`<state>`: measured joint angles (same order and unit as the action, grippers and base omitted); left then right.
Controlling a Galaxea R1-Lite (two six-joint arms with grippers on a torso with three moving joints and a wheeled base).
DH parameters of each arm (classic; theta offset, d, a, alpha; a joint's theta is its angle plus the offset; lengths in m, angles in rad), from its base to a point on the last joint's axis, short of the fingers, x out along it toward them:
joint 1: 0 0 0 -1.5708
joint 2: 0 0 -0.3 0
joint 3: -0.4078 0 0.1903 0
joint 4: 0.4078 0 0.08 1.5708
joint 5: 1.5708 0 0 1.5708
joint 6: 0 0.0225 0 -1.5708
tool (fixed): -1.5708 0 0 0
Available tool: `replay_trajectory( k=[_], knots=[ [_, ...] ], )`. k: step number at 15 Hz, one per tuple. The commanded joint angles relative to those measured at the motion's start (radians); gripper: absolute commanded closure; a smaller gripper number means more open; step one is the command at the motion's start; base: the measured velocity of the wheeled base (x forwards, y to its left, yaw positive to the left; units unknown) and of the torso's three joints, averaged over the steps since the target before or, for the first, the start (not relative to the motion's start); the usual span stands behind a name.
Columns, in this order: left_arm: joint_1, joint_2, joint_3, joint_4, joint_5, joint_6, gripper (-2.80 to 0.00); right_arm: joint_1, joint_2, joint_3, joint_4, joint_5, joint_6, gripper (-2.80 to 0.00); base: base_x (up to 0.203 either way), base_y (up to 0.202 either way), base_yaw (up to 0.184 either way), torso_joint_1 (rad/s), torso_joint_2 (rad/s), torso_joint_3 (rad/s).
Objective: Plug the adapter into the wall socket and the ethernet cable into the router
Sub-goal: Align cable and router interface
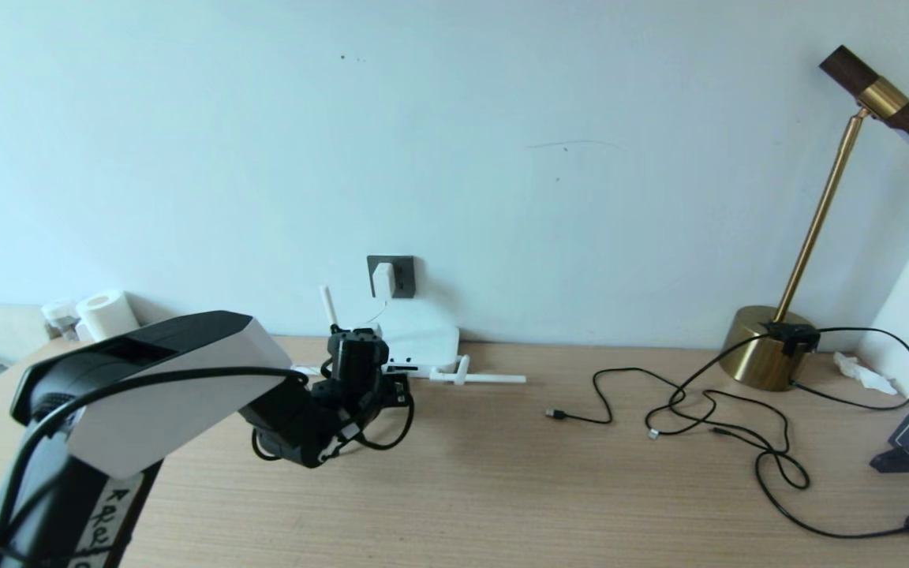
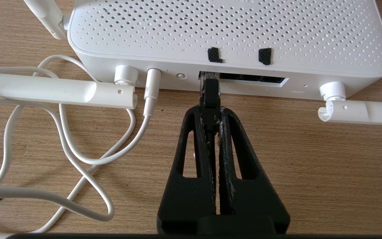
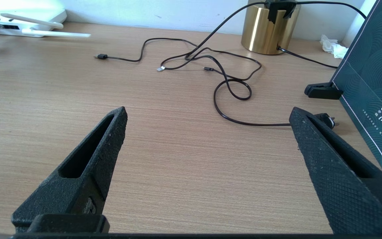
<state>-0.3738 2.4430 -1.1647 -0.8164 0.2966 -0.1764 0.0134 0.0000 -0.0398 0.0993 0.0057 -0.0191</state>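
a wooden desk (image 1: pixel 502 489) stands against a pale wall. the adapter (image 1: pixel 383 280), a small white cube, sits plugged into the dark grey wall socket (image 1: pixel 401 274) just above the desk's back edge, left of its middle. its thin white cord (image 2: pixel 78 159) drops to the desk and lies in loose loops beside the router, and its end is pushed into a round port on the router's front.

the router (image 1: pixel 423 339), a flat white box with white stick antennas, lies at the back edge of the desk, right below the socket. two antennas are folded flat along its front and one stands upright behind it.

the left gripper (image 2: pixel 211 116) reaches to the router's front edge. its two black fingers are clenched tight on the black plug of the ethernet cable (image 2: pixel 210 91). in the left wrist view the plug's tip is at the left end of the dark port slot; how far it is in cannot be told. a loop of the arm's own black wiring hangs beside the gripper in the head view.

the right gripper (image 3: pixel 207 114) hovers low over the near right part of the desk, its fingers spread wide and holding nothing.

toward the right back corner stands a brass lamp (image 1: pixel 770 347). thin black cables (image 1: pixel 707 410) trail from its base across the desk. a dark framed card (image 3: pixel 370 86) leans at the right edge.
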Motion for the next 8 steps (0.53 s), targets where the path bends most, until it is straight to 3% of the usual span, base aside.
replay_trajectory(
  k=[1, 8],
  knots=[
    [0.000, 0.005, 0.002, -0.004, 0.001, 0.000, 0.00, 0.000, 0.002, 0.000, 0.000, 0.000, -0.001, -2.80, 0.000, 0.000, 0.000, 0.000, 0.00, 0.000],
    [-0.002, 0.007, 0.010, -0.004, 0.001, 0.002, 0.00, 0.000, 0.001, 0.000, 0.000, 0.000, -0.001, -2.80, 0.000, 0.000, 0.000, 0.000, 0.00, 0.000]
  ],
)
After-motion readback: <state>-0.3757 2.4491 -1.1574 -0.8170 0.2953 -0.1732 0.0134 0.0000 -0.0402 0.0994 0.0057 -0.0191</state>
